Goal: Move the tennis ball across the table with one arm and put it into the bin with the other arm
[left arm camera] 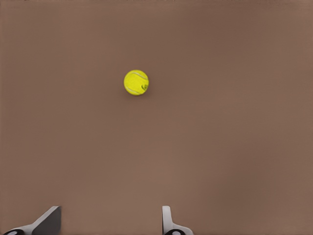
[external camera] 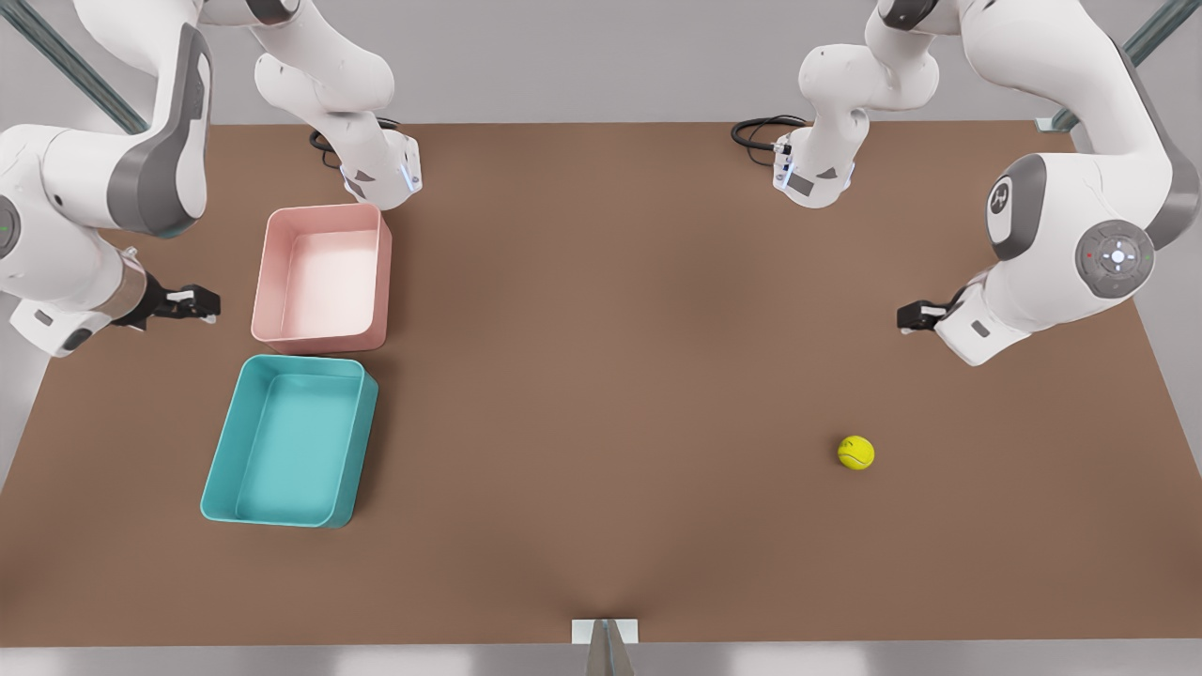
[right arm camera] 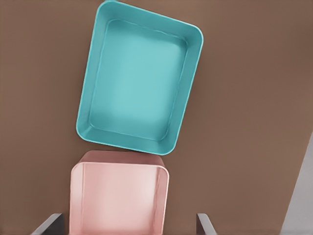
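While the tennis ball (external camera: 855,453) lies alone on the brown table (external camera: 601,376) at the front view's right, the left gripper (external camera: 916,315) hovers near it, fingers (left arm camera: 168,223) apart. Across the table, the right gripper (external camera: 192,303), fingers apart, hangs beside the teal bin (external camera: 286,441) and pink bin (external camera: 324,279).
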Motion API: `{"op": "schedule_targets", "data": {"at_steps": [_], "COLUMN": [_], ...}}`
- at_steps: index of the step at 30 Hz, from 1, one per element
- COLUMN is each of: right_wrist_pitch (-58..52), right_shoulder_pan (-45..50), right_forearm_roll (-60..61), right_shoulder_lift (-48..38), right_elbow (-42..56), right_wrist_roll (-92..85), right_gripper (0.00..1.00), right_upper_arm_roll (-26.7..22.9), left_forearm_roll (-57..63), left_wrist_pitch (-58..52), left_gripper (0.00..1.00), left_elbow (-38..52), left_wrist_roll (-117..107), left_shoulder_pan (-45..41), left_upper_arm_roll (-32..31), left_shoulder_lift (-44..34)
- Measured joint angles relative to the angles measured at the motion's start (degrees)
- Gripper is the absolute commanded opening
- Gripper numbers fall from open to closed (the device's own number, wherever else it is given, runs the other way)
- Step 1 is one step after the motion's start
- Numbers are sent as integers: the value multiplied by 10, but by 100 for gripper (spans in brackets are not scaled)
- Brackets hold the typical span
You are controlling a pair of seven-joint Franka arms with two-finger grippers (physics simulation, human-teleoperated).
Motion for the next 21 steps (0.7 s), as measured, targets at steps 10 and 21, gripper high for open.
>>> {"op": "schedule_targets", "data": {"at_steps": [10, 21], "right_wrist_pitch": [-4, -6], "right_shoulder_pan": [4, 9], "right_forearm_roll": [10, 13], "right_shoulder_lift": [3, 24], "right_elbow": [-5, -13], "right_wrist_roll": [9, 16], "right_gripper": [100, 100], "right_upper_arm_roll": [-1, -5], "left_forearm_roll": [11, 72], "left_wrist_pitch": [120, 281], "left_gripper": [21, 21], "left_elbow": [128, 69], "left_wrist_roll": [131, 577], "left_shoulder_pan": [75, 95], "left_upper_arm_roll": [-28, -39], "left_shoulder_lift": [303, 358]}}
